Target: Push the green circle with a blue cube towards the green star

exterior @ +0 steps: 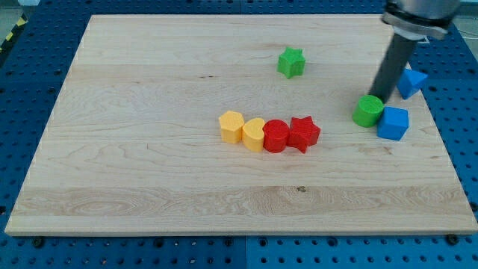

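The green circle (367,110) stands at the board's right side, touching the blue cube (393,122) just to its lower right. The green star (291,62) lies apart, up and to the left of them. My tip (379,99) comes down from the view's top right and ends right behind the green circle's upper right edge, above the blue cube. Whether it touches the circle I cannot tell.
A blue triangular block (411,81) sits at the board's right edge, just right of the rod. A row of a yellow hexagon (231,126), a yellow heart (254,134), a red circle (275,135) and a red star (303,134) lies mid-board. The wooden board (149,112) ends just right of the blue blocks.
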You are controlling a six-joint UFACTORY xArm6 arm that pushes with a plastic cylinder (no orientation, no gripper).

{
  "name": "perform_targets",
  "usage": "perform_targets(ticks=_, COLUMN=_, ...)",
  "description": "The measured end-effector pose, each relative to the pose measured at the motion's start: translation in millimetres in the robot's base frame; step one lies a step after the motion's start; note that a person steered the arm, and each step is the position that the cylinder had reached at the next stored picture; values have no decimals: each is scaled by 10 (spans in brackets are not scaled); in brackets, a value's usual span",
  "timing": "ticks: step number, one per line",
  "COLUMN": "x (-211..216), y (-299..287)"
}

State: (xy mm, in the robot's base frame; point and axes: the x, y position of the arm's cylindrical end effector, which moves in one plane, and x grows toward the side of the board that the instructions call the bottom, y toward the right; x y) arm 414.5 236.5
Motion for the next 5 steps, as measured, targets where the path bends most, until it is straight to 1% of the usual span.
perform_targets(ticks=1, x=218, y=346)
perform_targets(ticks=2, x=590, y=460)
perform_targets(ticks=3, x=702, y=291)
perform_targets(ticks=4, x=603, y=-201)
perform_targets(ticks=5, x=401, y=-730)
